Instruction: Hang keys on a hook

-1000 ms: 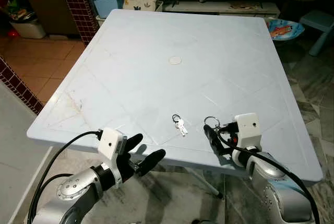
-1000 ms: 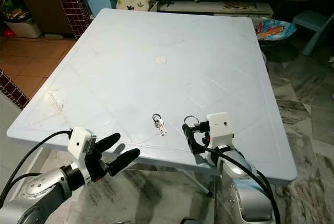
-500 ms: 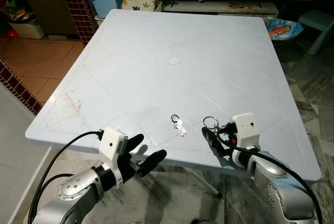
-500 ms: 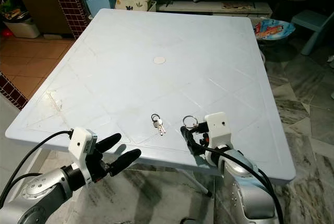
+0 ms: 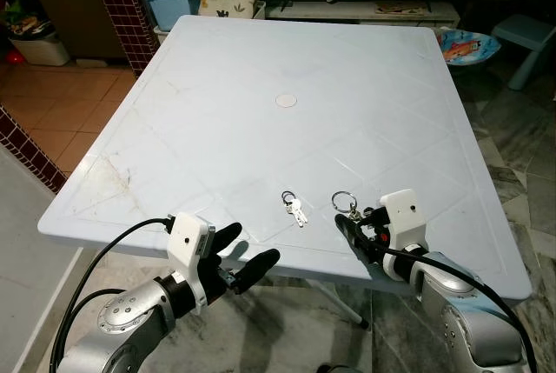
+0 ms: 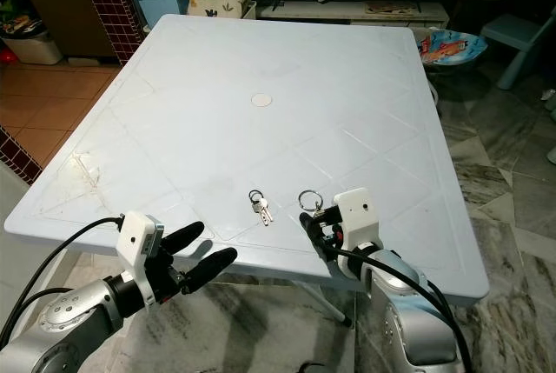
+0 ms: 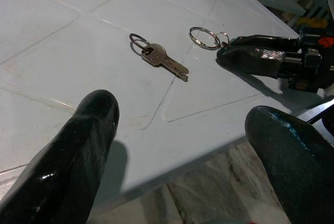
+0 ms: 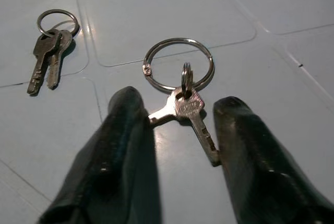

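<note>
Fingers of the right gripper point(image 8: 177, 125) spread apart, lying flat on the white table point(image 5: 261, 60), bracketing a small key set point(image 8: 185, 106) — two keys on a small ring linked to a large split ring point(image 8: 178, 63). One key tip touches or nearly touches a finger point(image 8: 245, 140); not yet pinched.

Second key pair point(image 5: 294, 206) sits lower centre of the left eye frame, just left of the right gripper, untouched.

Left gripper point(image 5: 239, 256) hovers off the near table edge, lower left of frame, fingers parted and empty.

Handling, judged: light, stiff, thin metal lying flat on smooth plastic — likely to skid or slip when pinched. Best hold looks like the key blades, leaving the big ring free for a hook. No hook visible from here.
</note>
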### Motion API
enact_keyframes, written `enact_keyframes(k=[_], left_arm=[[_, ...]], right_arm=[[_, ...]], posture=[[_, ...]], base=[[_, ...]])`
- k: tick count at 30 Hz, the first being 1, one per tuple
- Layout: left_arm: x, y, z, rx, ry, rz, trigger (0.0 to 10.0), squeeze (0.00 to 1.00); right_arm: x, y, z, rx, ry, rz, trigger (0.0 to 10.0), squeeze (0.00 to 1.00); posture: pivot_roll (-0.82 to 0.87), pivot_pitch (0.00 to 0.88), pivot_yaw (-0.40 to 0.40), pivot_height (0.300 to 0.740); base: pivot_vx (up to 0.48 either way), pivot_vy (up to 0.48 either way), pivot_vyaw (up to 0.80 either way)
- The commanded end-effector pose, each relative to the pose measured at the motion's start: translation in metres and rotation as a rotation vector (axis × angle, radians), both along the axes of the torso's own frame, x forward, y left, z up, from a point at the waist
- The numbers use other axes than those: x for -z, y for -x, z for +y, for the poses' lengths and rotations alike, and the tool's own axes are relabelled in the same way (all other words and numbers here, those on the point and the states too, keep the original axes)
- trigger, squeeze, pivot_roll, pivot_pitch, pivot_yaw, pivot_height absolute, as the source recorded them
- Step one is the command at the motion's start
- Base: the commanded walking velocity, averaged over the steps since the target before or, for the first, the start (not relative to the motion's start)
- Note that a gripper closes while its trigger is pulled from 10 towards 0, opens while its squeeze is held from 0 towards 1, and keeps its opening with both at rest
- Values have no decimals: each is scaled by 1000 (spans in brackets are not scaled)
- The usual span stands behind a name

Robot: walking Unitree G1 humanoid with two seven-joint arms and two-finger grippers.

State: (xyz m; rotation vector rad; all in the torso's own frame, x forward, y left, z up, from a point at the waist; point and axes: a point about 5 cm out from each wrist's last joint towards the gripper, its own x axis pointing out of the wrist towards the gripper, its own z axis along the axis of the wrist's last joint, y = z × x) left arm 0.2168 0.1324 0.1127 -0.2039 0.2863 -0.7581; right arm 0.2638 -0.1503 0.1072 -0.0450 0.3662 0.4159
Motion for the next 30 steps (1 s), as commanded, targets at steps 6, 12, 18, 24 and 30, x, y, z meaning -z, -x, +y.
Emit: enact_keyframes(k=[6, 12, 18, 24, 30], left_arm=[[1, -1, -1, -1, -1, 6, 10000, 0], [1, -1, -1, -1, -1, 7, 10000, 0], [1, -1, -2, -1, 0, 9, 10000, 0], [1, -2, -2, -1, 1, 8, 10000, 0], [2, -3, -2, -5, 1, 5, 10000, 0]], right_arm=[[12, 4, 11, -53, -17, 70, 0, 0], [12, 4, 12, -50, -12, 72, 0, 0], [13, 4, 11, -43, -7, 74, 0, 0], [13, 3, 8, 1, 13, 62, 0, 0], [12, 0, 1, 69, 53, 42, 0, 0]], posture=[[15, 120, 31, 740], [15, 120, 31, 740], [15, 120, 31, 740], [15, 120, 31, 740], [14, 109, 29, 740]], base=[[0, 0, 0], [0, 0, 0], [0, 0, 0], [0, 0, 0], [0, 0, 0]])
